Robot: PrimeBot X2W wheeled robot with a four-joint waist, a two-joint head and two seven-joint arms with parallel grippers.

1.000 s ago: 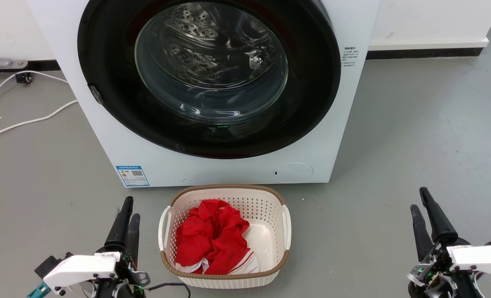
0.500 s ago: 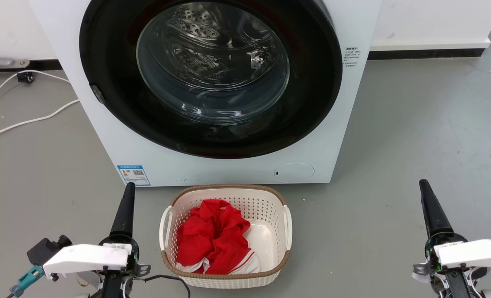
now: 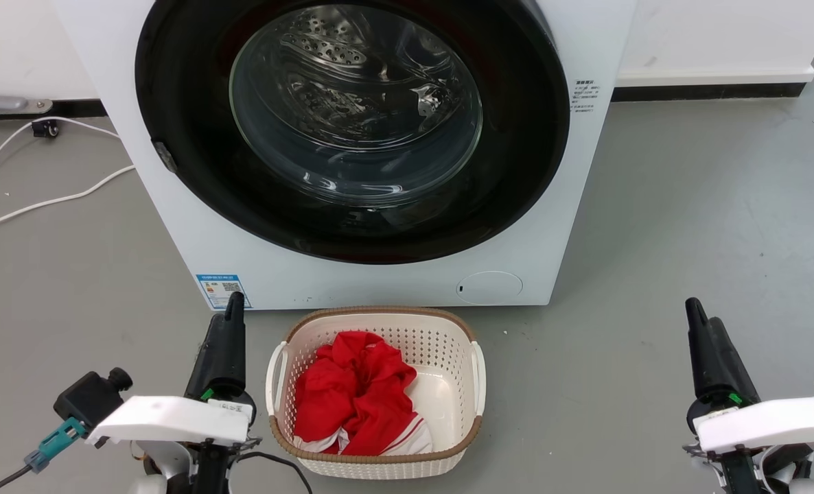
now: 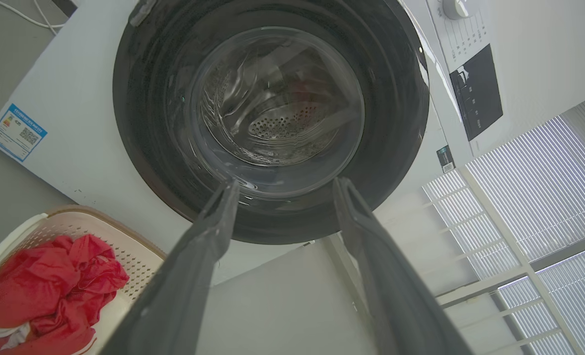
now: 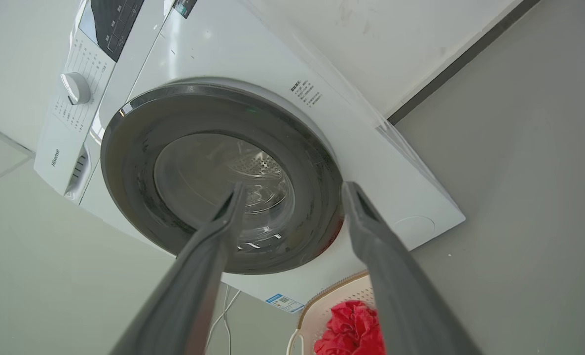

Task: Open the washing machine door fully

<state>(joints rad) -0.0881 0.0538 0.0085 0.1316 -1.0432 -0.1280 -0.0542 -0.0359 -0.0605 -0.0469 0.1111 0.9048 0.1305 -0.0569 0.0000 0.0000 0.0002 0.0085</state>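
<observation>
The white washing machine (image 3: 379, 281) stands straight ahead. Its door (image 3: 524, 137), a glossy black disc with a clear glass bowl, lies flat against the front. A small grey tab (image 3: 163, 156) sits on the door's left rim. My left gripper (image 3: 234, 303) hovers low by the blue label, left of the basket, apart from the door. In the left wrist view the left gripper (image 4: 285, 183) is open and holds nothing, with the door (image 4: 149, 123) beyond. My right gripper (image 3: 694, 312) is low at the right over bare floor. The right wrist view shows the right gripper (image 5: 293, 188) open and holding nothing, facing the door (image 5: 134, 197).
A cream perforated basket (image 3: 477, 384) holding red cloth (image 3: 352, 401) sits on the floor right against the machine's front, between my arms. White cables (image 3: 50, 200) trail over the grey floor at the left. A wall with a dark baseboard (image 3: 709, 89) runs behind.
Both grippers have turned at the wrist, so their fingers now line up one behind the other. The left one has risen a little. The door has not moved.
</observation>
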